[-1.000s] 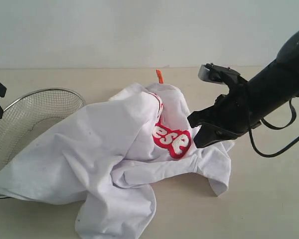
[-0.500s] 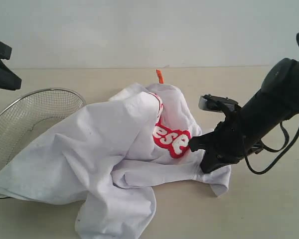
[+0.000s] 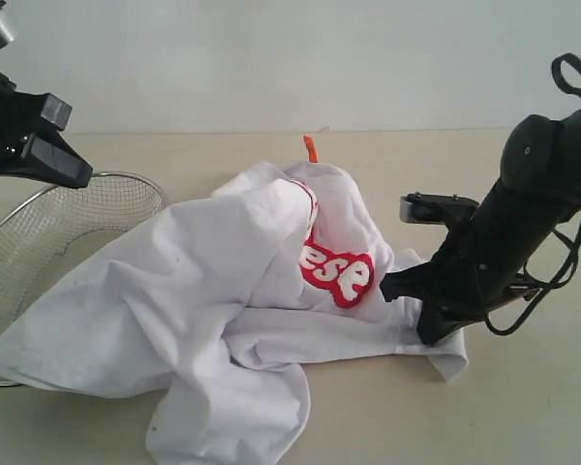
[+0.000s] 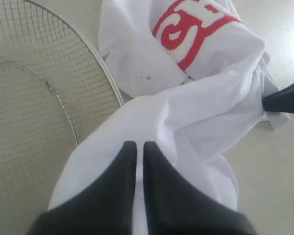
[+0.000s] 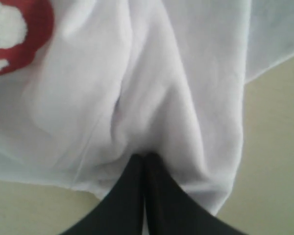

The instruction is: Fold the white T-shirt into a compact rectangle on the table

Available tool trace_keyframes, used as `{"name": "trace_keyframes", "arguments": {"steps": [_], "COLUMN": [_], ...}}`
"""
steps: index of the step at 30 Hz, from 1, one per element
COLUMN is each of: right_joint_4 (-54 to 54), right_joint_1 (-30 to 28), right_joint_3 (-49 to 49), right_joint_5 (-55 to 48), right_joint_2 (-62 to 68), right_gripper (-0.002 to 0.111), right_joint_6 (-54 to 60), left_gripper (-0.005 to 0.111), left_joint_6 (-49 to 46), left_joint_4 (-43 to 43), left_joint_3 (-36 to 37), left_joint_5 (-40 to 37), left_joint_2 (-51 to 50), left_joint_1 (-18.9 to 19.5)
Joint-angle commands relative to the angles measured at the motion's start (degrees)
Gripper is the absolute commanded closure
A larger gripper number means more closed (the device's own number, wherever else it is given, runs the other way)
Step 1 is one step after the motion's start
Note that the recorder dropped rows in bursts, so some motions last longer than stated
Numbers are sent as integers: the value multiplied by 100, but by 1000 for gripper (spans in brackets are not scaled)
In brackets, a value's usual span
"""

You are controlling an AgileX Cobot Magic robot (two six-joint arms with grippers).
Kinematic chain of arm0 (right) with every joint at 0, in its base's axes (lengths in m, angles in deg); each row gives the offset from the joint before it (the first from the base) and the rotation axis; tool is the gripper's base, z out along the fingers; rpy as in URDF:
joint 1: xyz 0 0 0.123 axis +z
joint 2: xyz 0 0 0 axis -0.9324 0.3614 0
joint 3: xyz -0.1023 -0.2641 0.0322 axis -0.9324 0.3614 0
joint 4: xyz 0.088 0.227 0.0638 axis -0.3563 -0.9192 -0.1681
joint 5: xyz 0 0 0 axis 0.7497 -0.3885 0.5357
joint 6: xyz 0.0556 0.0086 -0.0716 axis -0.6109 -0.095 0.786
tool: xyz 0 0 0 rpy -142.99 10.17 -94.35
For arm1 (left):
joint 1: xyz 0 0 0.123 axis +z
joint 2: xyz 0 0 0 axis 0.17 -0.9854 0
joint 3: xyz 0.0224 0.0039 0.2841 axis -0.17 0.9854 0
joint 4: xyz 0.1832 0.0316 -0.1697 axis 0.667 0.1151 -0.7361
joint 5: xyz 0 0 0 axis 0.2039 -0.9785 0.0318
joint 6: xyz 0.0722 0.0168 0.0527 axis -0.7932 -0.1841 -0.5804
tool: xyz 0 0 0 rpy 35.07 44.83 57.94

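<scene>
The white T-shirt [image 3: 203,291] lies crumpled on the table [image 3: 523,407], its red band with white letters [image 3: 337,273] bunched near the top and an orange tag [image 3: 311,148] sticking up behind. My right gripper [image 3: 428,329] is low at the shirt's right side. In the right wrist view its shut fingers [image 5: 144,156] pinch a pucker of the shirt [image 5: 161,88] close to the edge. My left gripper [image 3: 77,174] hangs in the air at the far left, shut and holding nothing. Its tips [image 4: 137,144] hover over the shirt's left part [image 4: 210,107].
A round wire-mesh basket [image 3: 68,218] lies at the left, and the shirt's left end drapes over its rim [image 4: 105,73]. Bare table [image 4: 274,171] shows to the right and in front of the shirt. A pale wall stands behind the table.
My right gripper has come down and to the right, and the shirt's right corner has shifted right with it. My left arm has moved in from the left edge, above the basket.
</scene>
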Motion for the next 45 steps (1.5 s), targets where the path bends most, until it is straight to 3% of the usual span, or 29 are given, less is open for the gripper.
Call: {"name": "trace_keyframes", "arguments": {"steps": [1,5,15,20,22,24,26,31,36,38,40,42,45], "right_joint_4": [687,687,1472,1334,567,-1330,-2432,-2682,-2875,-2857,-2872,-2854,-2827], "right_joint_1": [-681,-1028,-1335,-1630,-1630,-1605,-1492,-611,948,1464,1915,2210,2636], "right_joint_3": [98,-30,-1598,-2299,-2341,-2004,-1445,236,1195,1336,1437,1519,1582], "right_joint_5": [302,352,-236,-516,-913,-1188,-1178,-480,-27,71,359,713,1226], "right_joint_2": [522,546,546,534,430,-5,-503,-1810,-2650,-2664,-2606,-2560,-2472], "right_gripper": [108,108,108,108,108,108,109,109,103,88,62,46,46], "right_joint_6": [-69,-69,-382,-536,60,1281,2014,2427,2528,2452,2276,2116,2045], "left_gripper": [102,102,102,102,102,102,102,102,102,102,102,102,102], "left_joint_6": [-36,-36,-81,-124,-124,-124,-124,-124,-124,-67,-8,-8,51], "left_joint_4": [16,0,-69,-69,-69,-38,-23,-23,-13,-14,-26,-26,-26], "left_joint_3": [-19,-19,-19,-19,-19,-19,-19,-19,-19,-19,17,74,194], "left_joint_5": [-234,-240,-389,-375,-398,-426,-483,-547,-808,-967,-991,-1035,-1101], "left_joint_2": [65,65,120,338,353,353,363,538,917,1062,1200,1358,1582], "left_joint_1": [-36,-36,-36,-36,-36,-36,-36,-36,-36,-36,-36,-36,-36]}}
